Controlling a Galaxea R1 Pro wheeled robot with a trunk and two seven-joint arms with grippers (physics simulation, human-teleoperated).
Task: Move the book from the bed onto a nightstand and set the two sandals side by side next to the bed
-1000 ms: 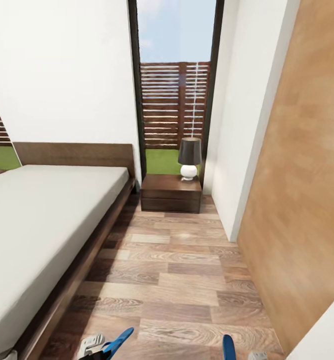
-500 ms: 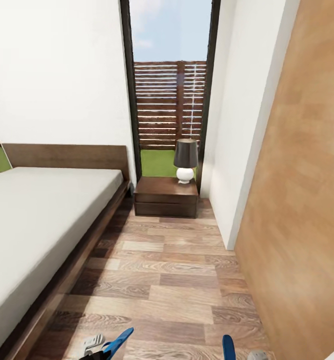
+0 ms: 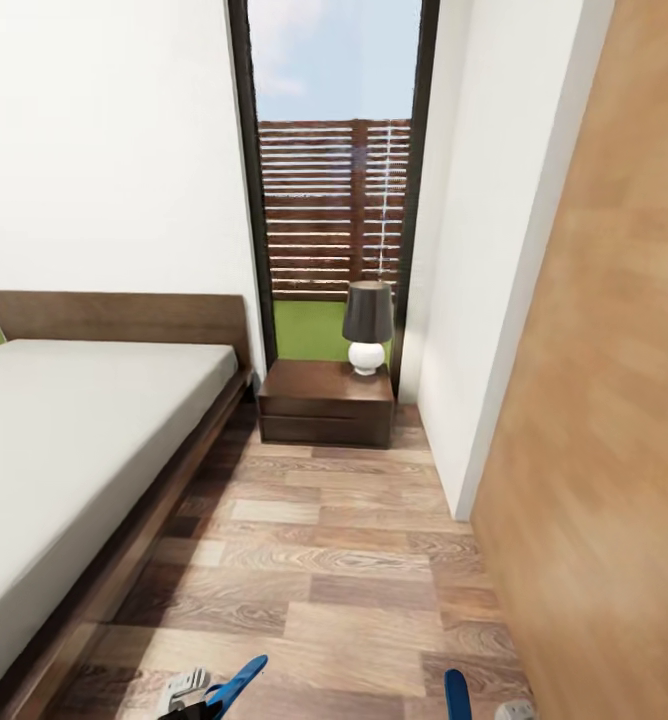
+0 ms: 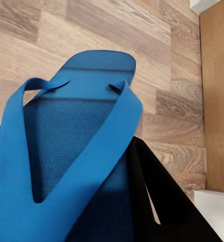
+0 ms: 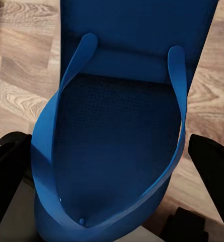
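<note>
Each gripper carries one bright blue sandal over the wood floor. In the head view, the left sandal (image 3: 236, 685) sticks up from my left gripper (image 3: 187, 697), and the right sandal (image 3: 457, 694) rises beside my right gripper (image 3: 515, 712). Up close, the left sandal (image 4: 76, 136) lies against a black finger (image 4: 157, 201), and the right sandal (image 5: 117, 116) sits between two black fingers (image 5: 211, 164). Along the left runs the bed (image 3: 64, 440), its white mattress bare where it shows. Ahead by the window stands the nightstand (image 3: 325, 402). The book is out of view.
A lamp (image 3: 367, 328) with a dark shade stands on the nightstand. A white wall corner (image 3: 474, 330) and a wood-panelled wall (image 3: 604, 400) close the right side. Between them and the bed frame, a strip of plank floor (image 3: 344, 560) leads to the nightstand.
The whole view has shifted: the camera has moved, and the nightstand and window now sit further left in the picture. Both sandals stay held at the bottom edge.
</note>
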